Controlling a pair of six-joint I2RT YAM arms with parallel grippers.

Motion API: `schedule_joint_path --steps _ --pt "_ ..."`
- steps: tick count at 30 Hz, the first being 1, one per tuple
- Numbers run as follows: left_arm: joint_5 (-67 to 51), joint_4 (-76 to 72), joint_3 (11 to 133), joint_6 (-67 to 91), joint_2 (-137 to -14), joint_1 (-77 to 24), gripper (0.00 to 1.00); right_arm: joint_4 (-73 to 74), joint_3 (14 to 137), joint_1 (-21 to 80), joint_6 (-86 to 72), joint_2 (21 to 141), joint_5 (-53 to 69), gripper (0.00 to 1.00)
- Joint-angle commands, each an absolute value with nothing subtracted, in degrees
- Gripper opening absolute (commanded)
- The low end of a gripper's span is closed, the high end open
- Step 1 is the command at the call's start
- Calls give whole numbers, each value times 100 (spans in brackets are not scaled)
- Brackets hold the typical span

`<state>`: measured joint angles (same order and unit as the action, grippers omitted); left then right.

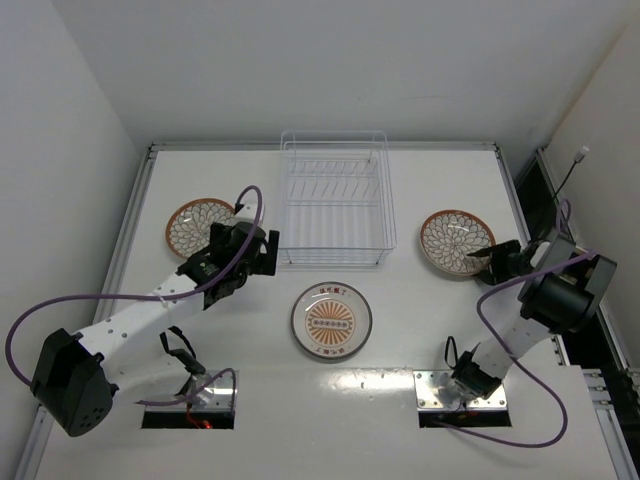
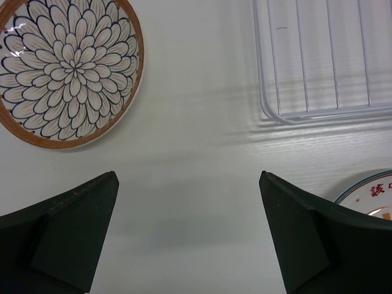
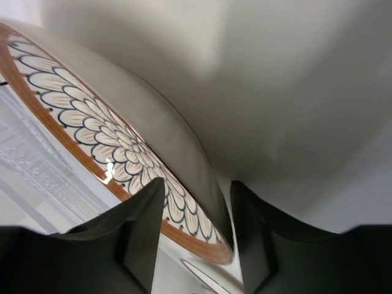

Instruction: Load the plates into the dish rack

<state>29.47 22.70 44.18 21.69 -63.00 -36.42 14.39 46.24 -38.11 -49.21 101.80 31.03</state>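
Observation:
My right gripper (image 3: pixel 198 182) is closing on the rim of the right brown-rimmed petal plate (image 3: pixel 110 141). One finger (image 3: pixel 144 226) is at the patterned face and the other (image 3: pixel 251 233) at the cream back. From above, this plate (image 1: pixel 455 240) sits at the table's right, with the gripper (image 1: pixel 487 262) at its near-right edge. A second petal plate (image 1: pixel 200 226) lies flat at the left. The white plate with the orange motif (image 1: pixel 331 320) lies in the middle front. My left gripper (image 2: pixel 188 176) hangs open over bare table between the left plate (image 2: pixel 67 67) and the dish rack (image 2: pixel 324 61).
The white wire dish rack (image 1: pixel 335 200) stands at the back centre with nothing in it. A raised frame runs along the table's left and right edges. The orange-motif plate's rim (image 2: pixel 373 193) shows beside the left gripper's right finger.

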Motion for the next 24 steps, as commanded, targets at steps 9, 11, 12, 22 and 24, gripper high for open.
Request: schedule_joint_path --steps 9,11,12,22,24 --pt "3041 2215 4597 2188 -6354 -3700 100 1704 5457 -3718 -4588 10399 3568 0" --pt "3041 2268 4597 2188 -6407 -3700 100 1757 5712 -3656 -4657 10135 3568 0" --pt "3041 2268 4597 2188 -6407 -3700 100 1845 5843 -3517 -4658 9864 3568 0" --pt "3058 2381 4649 2241 -6583 -3700 100 3057 8488 -1868 -4492 8728 1514 0" --pt "3129 2382 4649 2241 -6583 -3700 100 3556 9328 -1391 -4193 9016 741 0"
